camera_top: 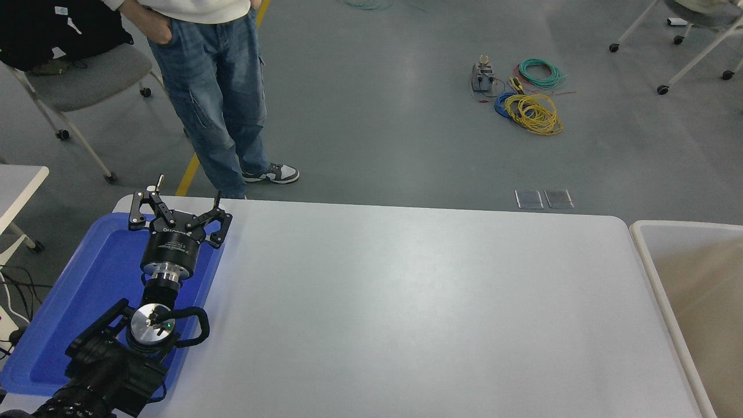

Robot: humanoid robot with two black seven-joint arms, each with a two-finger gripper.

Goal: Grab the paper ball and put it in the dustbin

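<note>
At the lower left the left arm's black gripper (177, 210) is parked over a flat blue plastic tray (87, 290), its fingers (139, 210) spread wide apart with nothing between them. The fingertips reach to the tray's far rim, close to the white table's (406, 302) far left corner. Beyond the fingers, across the table's far edge, a person in blue jeans (217, 110) stands on the grey floor, and a grey-seated chair on castors (75, 75) stands further left.

To the right of the fingers the white tabletop runs bare and open all the way to its rounded right edge. Just past that edge stands the large rectangular cream plastic dustbin (650, 267), its thick pale rim close beside the table and its tan inside partly cut off by the picture's edge.

On the floor beyond, well apart from the table, lie coils of yellow, blue and green wire (531, 107).

Neither the right arm nor the paper ball is in view.
</note>
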